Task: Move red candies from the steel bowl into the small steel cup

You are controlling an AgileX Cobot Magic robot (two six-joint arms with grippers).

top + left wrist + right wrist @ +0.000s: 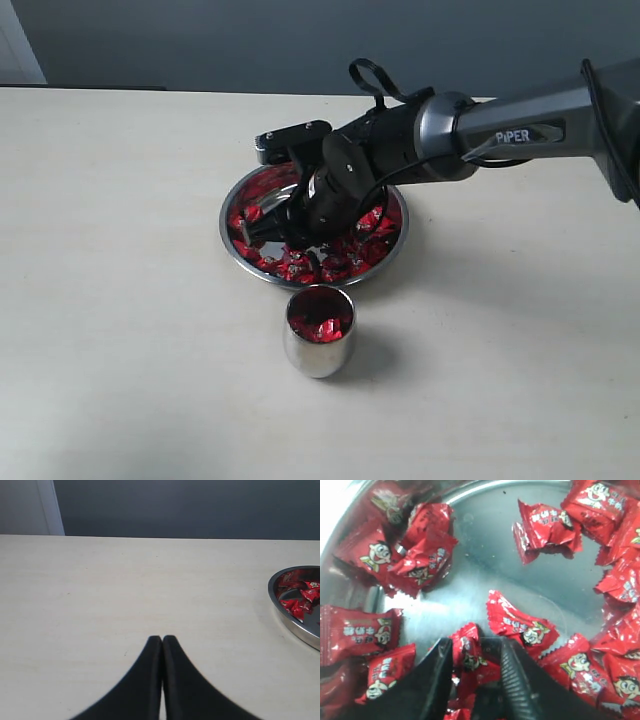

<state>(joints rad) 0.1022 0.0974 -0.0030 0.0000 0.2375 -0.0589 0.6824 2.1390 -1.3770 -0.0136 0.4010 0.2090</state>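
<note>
Fingers of the left gripper [162, 639] were pressed together on nothing, parked over bare table [100, 590] with the bowl [294, 629] well off to one side, apparently to stay clear. The right gripper [476, 647] was down inside the bowl, jaws part open over one candy [469, 661] among the loose candies [547, 522]. The cup [320, 345], part-filled, stood just beside the bowl, probably for a short carry.

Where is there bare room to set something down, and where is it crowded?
Bare table lies wide left of the steel bowl and small steel cup, and right of them. Crowded: the bowl, red candies plus the right gripper inside.
</note>
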